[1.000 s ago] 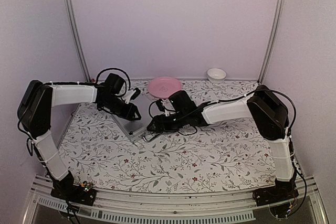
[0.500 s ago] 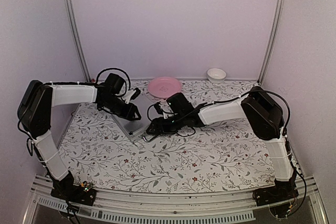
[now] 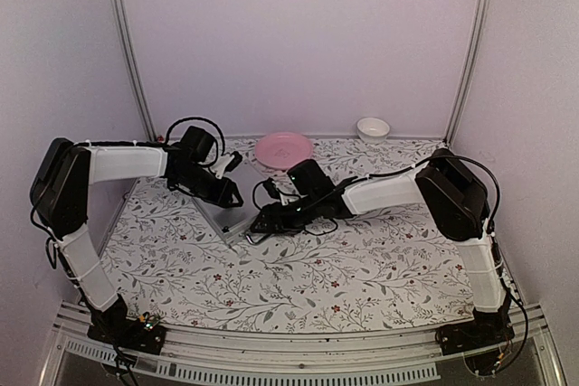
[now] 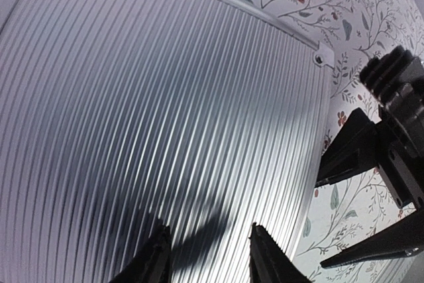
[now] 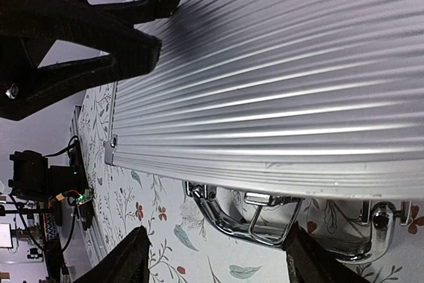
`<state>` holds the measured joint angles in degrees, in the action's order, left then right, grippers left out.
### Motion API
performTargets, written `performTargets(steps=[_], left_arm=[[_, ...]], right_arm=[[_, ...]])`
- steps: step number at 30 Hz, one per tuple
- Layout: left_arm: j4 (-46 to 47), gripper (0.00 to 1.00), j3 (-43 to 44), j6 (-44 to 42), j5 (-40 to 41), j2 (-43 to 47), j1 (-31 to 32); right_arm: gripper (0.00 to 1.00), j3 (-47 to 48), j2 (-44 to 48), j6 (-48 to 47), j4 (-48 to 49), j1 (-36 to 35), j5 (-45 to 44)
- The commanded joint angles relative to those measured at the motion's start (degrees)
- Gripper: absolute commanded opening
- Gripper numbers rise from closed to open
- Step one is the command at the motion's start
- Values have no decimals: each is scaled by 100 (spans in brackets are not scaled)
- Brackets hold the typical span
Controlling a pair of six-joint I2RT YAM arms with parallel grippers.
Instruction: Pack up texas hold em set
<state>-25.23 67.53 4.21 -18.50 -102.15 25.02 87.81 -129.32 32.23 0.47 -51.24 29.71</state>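
The texas hold em set shows as a silver ribbed case (image 3: pixel 224 215) lying shut on the flowered tablecloth; its inside is hidden. My left gripper (image 3: pixel 237 194) hovers over the lid (image 4: pixel 165 97), jaws open (image 4: pixel 209 231), nothing between them, tips close to the ribs. My right gripper (image 3: pixel 259 222) stands open at the case's front side (image 5: pixel 278 64). Its fingers (image 5: pixel 217 242) straddle the chrome handle (image 5: pixel 228 220) and a latch (image 5: pixel 271 205) without touching them. The left gripper (image 5: pixel 165 24) appears at the top left of the right wrist view.
A pink plate (image 3: pixel 283 148) lies just behind the right forearm, and a small white bowl (image 3: pixel 373 127) stands at the back right. Walls and metal rails close in the back and sides. Flowered cloth covers the table (image 3: pixel 317 277).
My right arm has drawn a little to the left, closer to the case's handle side. The left arm and the case have stayed put.
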Motion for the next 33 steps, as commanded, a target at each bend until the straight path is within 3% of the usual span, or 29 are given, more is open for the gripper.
performTargets(steps=[1,33], left_arm=[[-254,41,16,-78,189,-112,56],[-277,41,32,-87,180,-130,65]], right_arm=[[69,51,29,156,269,2,183],[68,40,3,632,976,7,43]])
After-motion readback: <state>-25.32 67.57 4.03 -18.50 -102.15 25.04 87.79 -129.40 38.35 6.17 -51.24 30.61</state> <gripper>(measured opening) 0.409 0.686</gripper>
